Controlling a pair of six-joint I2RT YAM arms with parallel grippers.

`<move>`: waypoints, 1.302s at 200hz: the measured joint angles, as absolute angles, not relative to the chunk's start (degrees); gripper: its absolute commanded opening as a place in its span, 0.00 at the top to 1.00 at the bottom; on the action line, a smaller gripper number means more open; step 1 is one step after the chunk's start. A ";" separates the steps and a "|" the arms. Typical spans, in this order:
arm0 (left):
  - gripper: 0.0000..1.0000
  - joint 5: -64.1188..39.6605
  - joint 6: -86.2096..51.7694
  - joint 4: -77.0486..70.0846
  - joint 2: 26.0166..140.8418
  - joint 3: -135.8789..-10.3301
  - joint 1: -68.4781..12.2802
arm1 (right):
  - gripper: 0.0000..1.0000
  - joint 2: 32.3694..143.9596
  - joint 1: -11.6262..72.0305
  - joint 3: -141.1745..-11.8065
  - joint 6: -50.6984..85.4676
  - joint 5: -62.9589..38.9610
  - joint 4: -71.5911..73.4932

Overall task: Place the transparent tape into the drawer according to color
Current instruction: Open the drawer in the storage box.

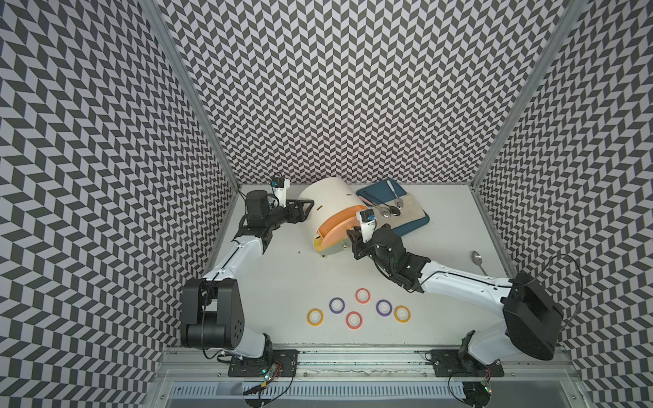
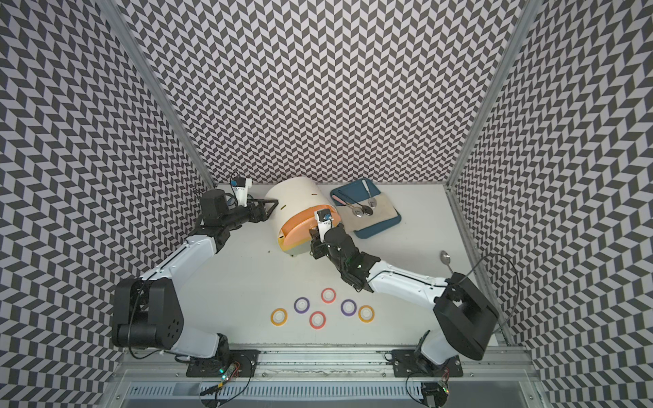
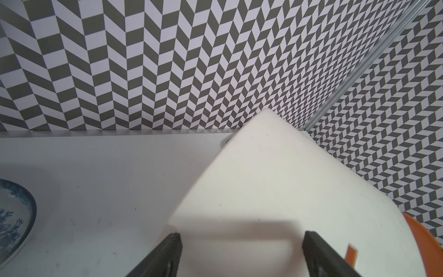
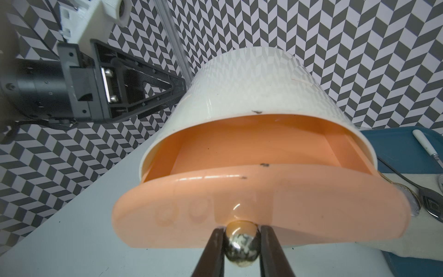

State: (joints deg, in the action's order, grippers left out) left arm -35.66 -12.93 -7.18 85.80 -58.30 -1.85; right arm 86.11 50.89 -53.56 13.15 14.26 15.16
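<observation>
Several transparent tape rings lie flat on the table's near middle: two yellow [image 1: 315, 316] [image 1: 402, 314], two purple [image 1: 337, 305] [image 1: 383, 307] and two red [image 1: 363, 295] [image 1: 354, 320]. Behind them stands a white rounded cabinet [image 1: 330, 197] whose orange top drawer [image 4: 239, 148] is pulled partly out and looks empty. My right gripper [image 4: 242, 242] is shut on the drawer's metal knob [image 4: 242, 248]. On the cabinet's far left side my left gripper [image 3: 242, 236] is open, its fingers [image 3: 173, 242] wide apart against the white shell. Both grippers are far from the rings.
A blue tray [image 1: 415, 226] with a cloth and spoons lies right of the cabinet. A lone spoon [image 1: 477, 259] rests near the right wall. In the left wrist view a blue-patterned plate [image 3: 14, 215] sits at the lower left edge. Patterned walls close three sides.
</observation>
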 measured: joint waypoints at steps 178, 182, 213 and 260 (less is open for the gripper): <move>0.14 -35.57 -12.86 -7.22 85.69 -58.28 -1.87 | 0.19 78.67 54.33 -48.64 15.88 17.12 11.03; 0.14 -35.55 -12.88 -7.22 85.67 -58.28 -1.87 | 0.17 78.39 54.33 -48.60 15.81 17.17 10.94; 0.12 -35.20 -12.75 -7.18 85.25 -57.95 -1.87 | 0.11 75.31 54.37 -48.58 15.90 17.06 9.21; 0.02 -34.96 -12.49 -6.04 83.07 -56.21 -1.87 | 0.00 67.81 54.57 -47.05 16.34 16.75 3.77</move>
